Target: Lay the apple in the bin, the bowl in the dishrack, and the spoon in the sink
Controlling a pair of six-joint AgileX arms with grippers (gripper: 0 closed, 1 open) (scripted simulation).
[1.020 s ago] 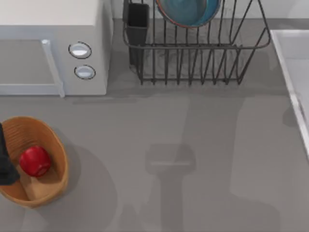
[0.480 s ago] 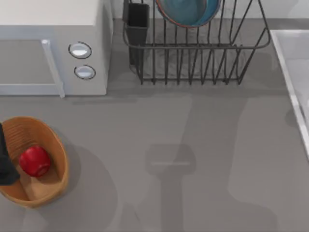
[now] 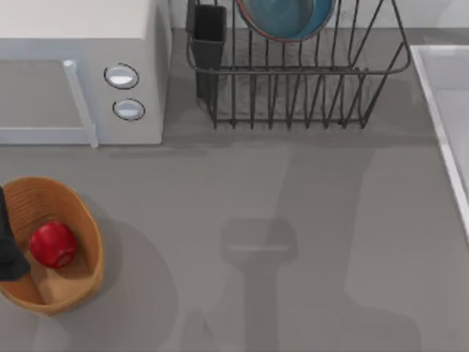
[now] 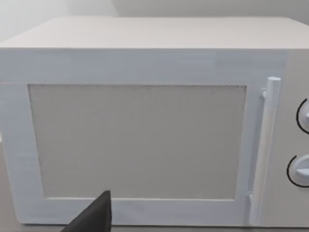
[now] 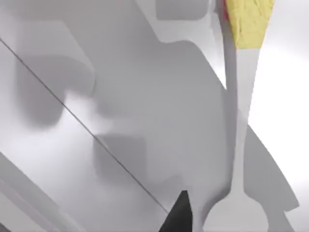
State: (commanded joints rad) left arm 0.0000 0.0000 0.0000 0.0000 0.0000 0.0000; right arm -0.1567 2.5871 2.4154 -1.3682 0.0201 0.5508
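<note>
Right hand (image 5: pixel 179 212) is hovering over the sink (image 5: pixel 120 96), with the spoon (image 5: pixel 239 121) lying just beside it; grip state, cannot tell. Judging it's release time: it should be lifting straight off, not dragging the spoon. The right wrist view is giving the spoon. The top view is adding the bowl (image 3: pixel 286 18) in the dishrack (image 3: pixel 293 95) and the apple (image 3: pixel 53 244) in the bin (image 3: pixel 84 220). Left hand (image 4: pixel 94 215) is parked, facing the microwave (image 4: pixel 145 140); state, cannot tell.

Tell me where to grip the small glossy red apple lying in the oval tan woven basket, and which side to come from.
Grip the apple across its round middle, fingers on opposite flanks, coming straight down from above. The basket rings it with raised ribbed walls, so a sideways approach would likely be blocked, while the fruit's top is bare and open to the overhead view.
</note>
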